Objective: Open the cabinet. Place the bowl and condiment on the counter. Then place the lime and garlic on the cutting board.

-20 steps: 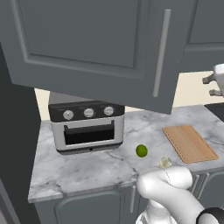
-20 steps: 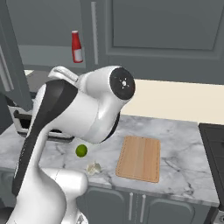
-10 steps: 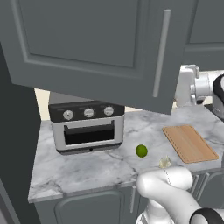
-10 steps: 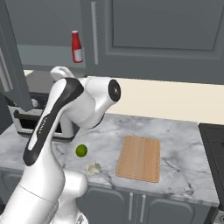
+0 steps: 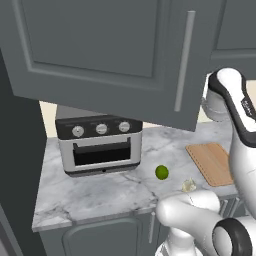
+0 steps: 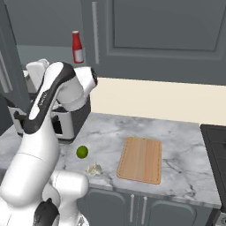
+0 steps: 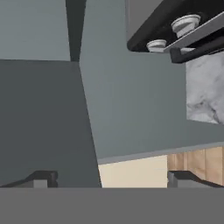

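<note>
On the counter (image 6: 185, 132), the lime (image 6: 82, 152) and garlic (image 6: 93, 169) lie below the raised, spread pincer (image 7: 109, 179).

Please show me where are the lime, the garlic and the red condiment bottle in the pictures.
lime (image 6: 82, 152): right base view, middle of the green fruit on the counter.
garlic (image 6: 93, 169): right base view, middle of the pale bulb.
condiment (image 6: 77, 47): right base view, the bottle's red body inside the cabinet.

cutting board (image 5: 214, 162) partly behind arm
</note>
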### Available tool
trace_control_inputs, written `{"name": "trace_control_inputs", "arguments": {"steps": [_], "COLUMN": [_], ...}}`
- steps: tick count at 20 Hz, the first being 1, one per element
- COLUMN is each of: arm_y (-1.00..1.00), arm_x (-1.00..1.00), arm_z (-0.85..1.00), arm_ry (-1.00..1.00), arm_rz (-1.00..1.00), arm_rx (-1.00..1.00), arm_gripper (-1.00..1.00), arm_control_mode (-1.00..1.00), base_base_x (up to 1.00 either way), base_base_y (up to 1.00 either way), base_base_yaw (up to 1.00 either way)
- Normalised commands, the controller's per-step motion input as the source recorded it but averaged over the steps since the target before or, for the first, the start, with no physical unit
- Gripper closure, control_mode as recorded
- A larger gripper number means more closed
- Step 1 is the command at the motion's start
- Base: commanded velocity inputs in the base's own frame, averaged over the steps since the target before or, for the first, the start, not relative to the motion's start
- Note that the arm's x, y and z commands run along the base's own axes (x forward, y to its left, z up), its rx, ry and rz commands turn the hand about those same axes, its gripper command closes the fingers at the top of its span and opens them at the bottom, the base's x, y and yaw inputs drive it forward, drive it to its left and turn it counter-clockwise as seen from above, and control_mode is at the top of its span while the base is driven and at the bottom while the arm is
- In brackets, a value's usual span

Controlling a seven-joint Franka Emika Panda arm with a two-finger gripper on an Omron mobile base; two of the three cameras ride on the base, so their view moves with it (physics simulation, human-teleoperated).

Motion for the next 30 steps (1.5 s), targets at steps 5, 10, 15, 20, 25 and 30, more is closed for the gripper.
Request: {"name": "trace_control_inputs", "arguments": {"steps": [5, 10, 15, 20, 25, 30], "arm_y": [1.00, 1.00, 1.00, 0.82, -0.09, -0.98], "arm_x": [-0.76, -1.00, -0.99, -0.69, -0.12, -0.07], "arm_z": [0.00, 0.00, 0.00, 0.00, -0.07, 0.00], "arm_ry": [0.09, 0.00, -0.04, -0.05, -0.03, -0.14], "arm_rz": [0.47, 0.35, 0.15, 0.00, -0.03, -0.06], "arm_rx": [0.00, 0.00, 0.00, 0.00, 0.00, 0.00], "arm_gripper": [-1.00, -1.00, -1.00, -1.00, -1.00, -1.00], "arm_control_mode": [-1.00, -1.00, -1.00, -1.00, -1.00, -1.00], "base_base_x": [0.00, 0.00, 0.00, 0.00, 0.00, 0.00], "base_base_y": [0.00, 0.00, 0.00, 0.00, 0.00, 0.00], "base_base_yaw": [0.00, 0.00, 0.00, 0.00, 0.00, 0.00]}}
